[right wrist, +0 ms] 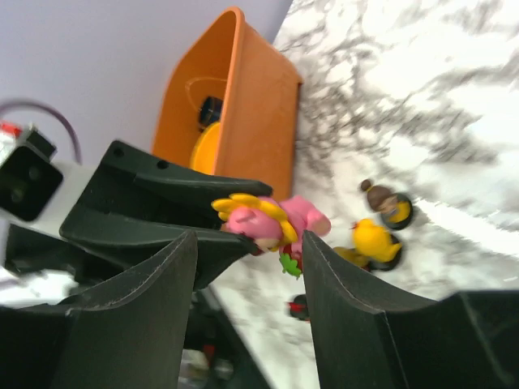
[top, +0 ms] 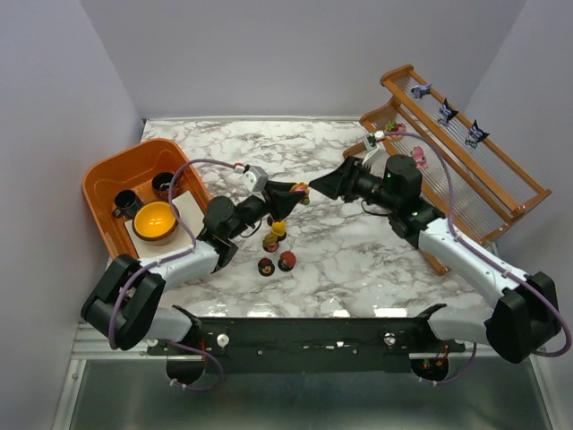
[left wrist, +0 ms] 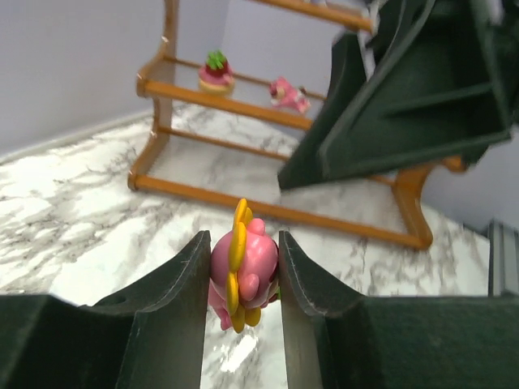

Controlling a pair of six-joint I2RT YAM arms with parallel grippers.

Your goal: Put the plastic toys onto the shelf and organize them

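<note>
A few little toys lay on the table. Above them the left gripper pinched a pink toy with yellow petals, its long side going up and down. The right gripper was close, its fingers partly open. Far back, more toys sat on the shelf.

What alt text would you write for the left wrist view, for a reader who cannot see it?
The left claw grips a pink toy with yellow petals above a marble table. Beyond, the dark right claw fills the upper right, before a wooden shelf holding two more toys.
</note>
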